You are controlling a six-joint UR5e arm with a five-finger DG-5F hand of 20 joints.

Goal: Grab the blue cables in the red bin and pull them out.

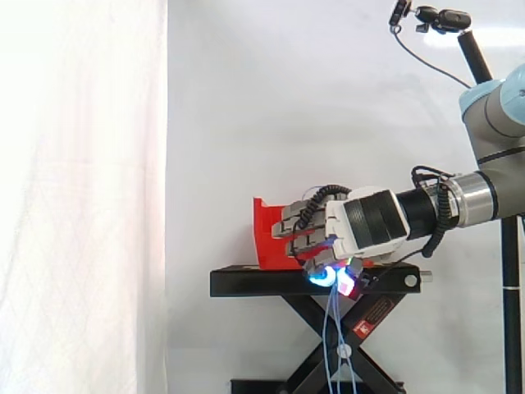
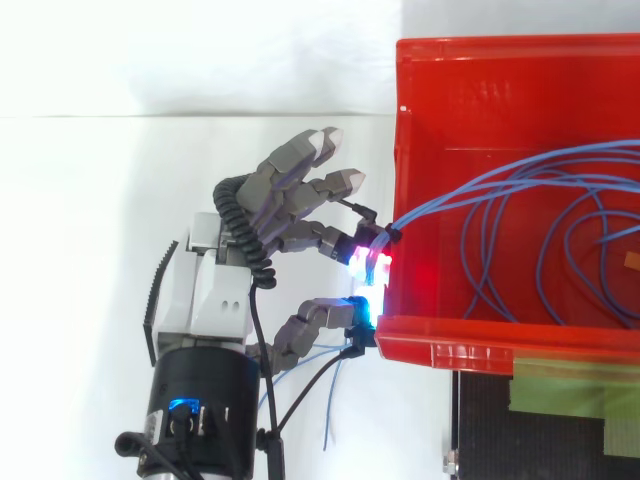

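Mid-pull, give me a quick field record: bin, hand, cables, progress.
bin: red bin on the black stand
hand: hand just outside the bin's wall, glowing fingertips pinched on the cable bundle
cables: blue cables run from loops inside the bin across its wall into the hand; loose ends hang below the hand, past the stand in the side view
progress: partly pulled out; most loops lie in the bin
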